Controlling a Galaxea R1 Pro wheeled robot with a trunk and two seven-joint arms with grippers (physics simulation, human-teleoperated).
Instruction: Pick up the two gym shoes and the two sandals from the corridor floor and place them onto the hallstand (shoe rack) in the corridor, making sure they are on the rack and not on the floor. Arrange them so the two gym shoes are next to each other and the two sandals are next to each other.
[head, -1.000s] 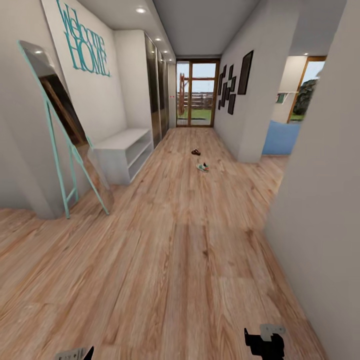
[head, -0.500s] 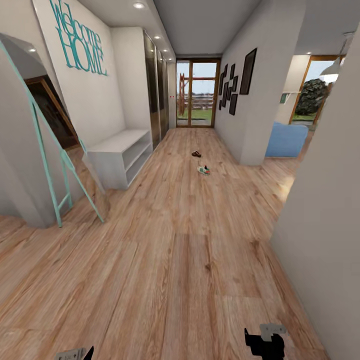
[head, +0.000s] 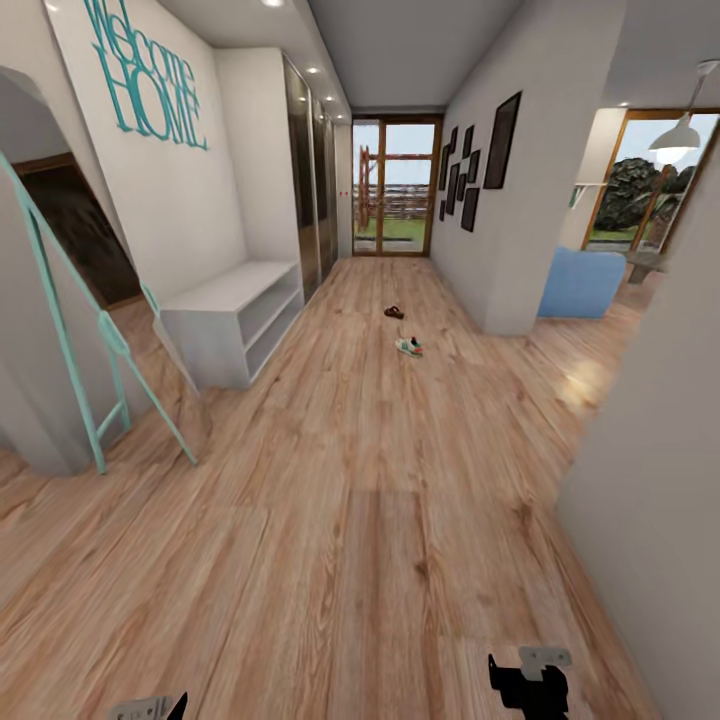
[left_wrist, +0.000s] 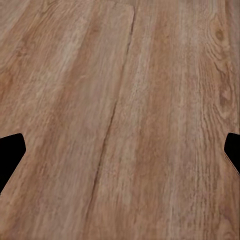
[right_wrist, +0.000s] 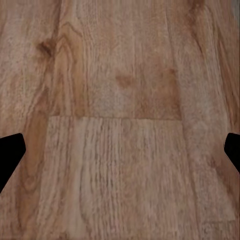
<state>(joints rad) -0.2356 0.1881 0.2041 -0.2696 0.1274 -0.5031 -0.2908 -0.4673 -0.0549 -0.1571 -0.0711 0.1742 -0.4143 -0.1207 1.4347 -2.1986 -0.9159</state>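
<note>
The robot faces down the corridor with both arms tucked low, probably a carrying posture for travel, not reach. The left gripper hangs over bare plank: its two dark fingertips sit wide apart at the edges of the left wrist view, nothing between the jaws but wood grain. Same story on the right gripper, jaws spread and empty, floor boards running straight through the gap.

Where is the footwear? Well ahead of both sets of jaws, far beyond any reach. A gym shoe, pale with a teal flash, lies on the corridor floor in mid-corridor, and just past it, farther from the jaws, sits a dark brown sandal. At this range it is too small to tell whether each spot is one shoe or a pair.

The hallstand stands against the wall on the left-arm side, forward of the left jaws, bench top and open shelves bare, ready to receive. A teal-framed mirror leans nearer still on that side.

Judging by this, nothing is picked yet; the step in hand looks like the approach, with the spread jaws likely prepared for a first grab.
</note>
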